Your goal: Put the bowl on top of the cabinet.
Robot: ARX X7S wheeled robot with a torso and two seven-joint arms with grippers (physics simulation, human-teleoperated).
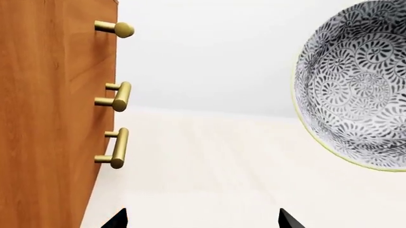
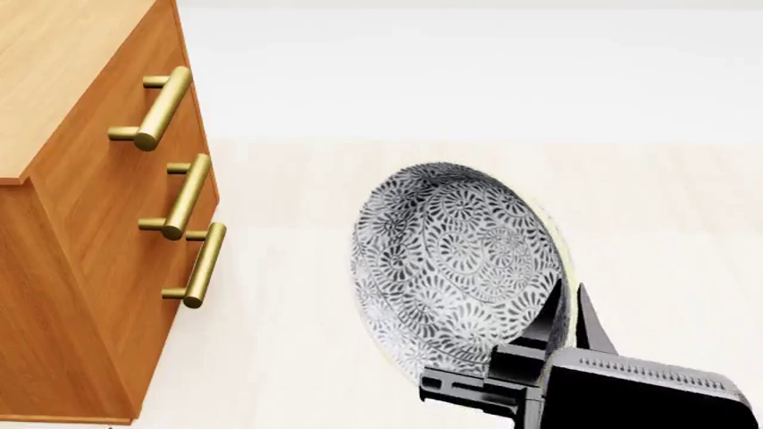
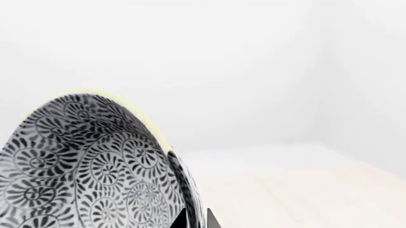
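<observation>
At far left in my head view stands the cabinet (image 2: 96,259), its lighter flat top (image 2: 54,80) showing at the upper corner and its three drawer fronts, each with a brass handle (image 2: 153,112), facing the open floor (image 2: 667,206). My left gripper (image 1: 201,219) does not appear in that view; its wrist camera shows only two dark fingertips set wide apart with nothing between them, the cabinet's front close on one side and the bowl (image 1: 358,85) across from it. To the right of the cabinet, and well apart from it, the bowl (image 2: 459,268) hangs tipped on edge, its patterned hollow turned toward my head camera, pinched at its rim by my right gripper (image 2: 563,315), whose jaws sit narrow with the wall between them; the right wrist view shows that rim (image 3: 180,190) running into the fingers. The whole move turns on one thing: the top lies up and to the left of the bowl, so I judge my right arm must lift, carry left over the drawer fronts, and level the bowl before setting it down on its foot. The floor is pale bare boards, the walls plain white, and no other object shows.
</observation>
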